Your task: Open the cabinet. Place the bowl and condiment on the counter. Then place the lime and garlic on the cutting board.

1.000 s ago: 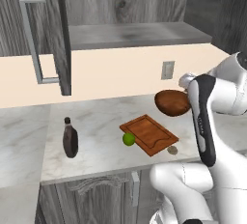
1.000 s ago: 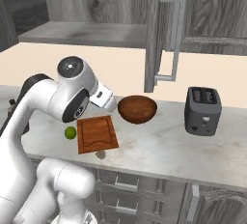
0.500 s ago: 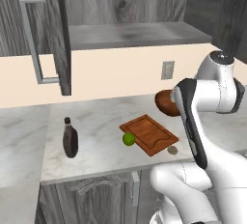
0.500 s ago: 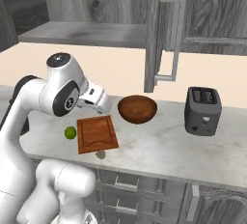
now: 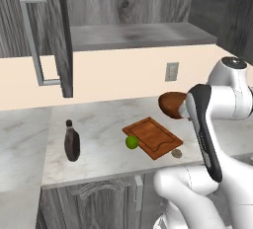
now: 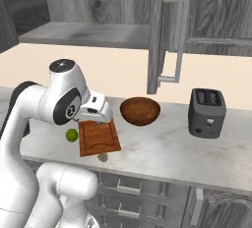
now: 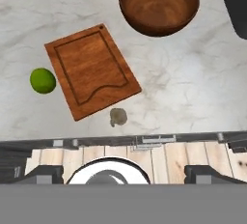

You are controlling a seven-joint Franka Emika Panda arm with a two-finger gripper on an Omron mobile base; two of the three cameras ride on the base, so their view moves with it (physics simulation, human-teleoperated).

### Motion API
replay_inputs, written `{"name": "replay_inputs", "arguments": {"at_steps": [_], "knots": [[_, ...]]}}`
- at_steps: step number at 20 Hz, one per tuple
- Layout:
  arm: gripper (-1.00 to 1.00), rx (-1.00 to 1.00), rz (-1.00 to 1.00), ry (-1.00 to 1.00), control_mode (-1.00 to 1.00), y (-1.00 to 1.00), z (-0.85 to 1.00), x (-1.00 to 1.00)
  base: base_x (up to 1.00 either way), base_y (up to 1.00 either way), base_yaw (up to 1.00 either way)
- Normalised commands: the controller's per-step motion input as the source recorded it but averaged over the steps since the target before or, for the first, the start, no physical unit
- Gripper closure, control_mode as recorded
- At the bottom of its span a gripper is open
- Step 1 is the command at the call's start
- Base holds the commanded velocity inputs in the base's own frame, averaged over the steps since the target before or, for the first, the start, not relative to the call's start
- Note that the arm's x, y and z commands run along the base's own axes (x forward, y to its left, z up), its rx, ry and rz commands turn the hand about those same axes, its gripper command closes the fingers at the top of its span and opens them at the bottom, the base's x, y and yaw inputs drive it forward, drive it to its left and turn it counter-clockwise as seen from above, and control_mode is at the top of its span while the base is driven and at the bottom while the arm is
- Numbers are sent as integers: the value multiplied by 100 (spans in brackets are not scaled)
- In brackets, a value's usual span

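On the white-grey marbled stone counter [image 6: 162,146] — one glossy reddish-brown wooden bowl [image 6: 140,110], one rectangular reddish-brown wooden cutting board [image 7: 91,69], one bright green lime [image 7: 42,80], one pale grey-beige garlic bulb [image 7: 118,117], one slim dark brown glass bottle [image 5: 72,140] — and one dark grey two-slot toaster [image 6: 206,112].

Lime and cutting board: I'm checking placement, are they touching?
Apart. In the hand view, bare counter shows between the lime and the cutting board.

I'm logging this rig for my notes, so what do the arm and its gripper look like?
The arm is glossy white with rounded, bulbous links, dark grey joint bands and a round grey cap on top. The gripper is a boxy white-grey hand; two small dark fingertips show in the hand view.
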Motion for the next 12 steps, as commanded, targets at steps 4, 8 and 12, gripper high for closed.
{"name": "replay_inputs", "arguments": {"at_steps": [4,8,12], "knots": [[-100,0,14,0,-100,8,-10,-49,0,0,0],[-100,0,3,3,-100,28,-5,-4,0,0,0],[-100,0,2,7,-100,19,-16,2,0,0,0]]}}
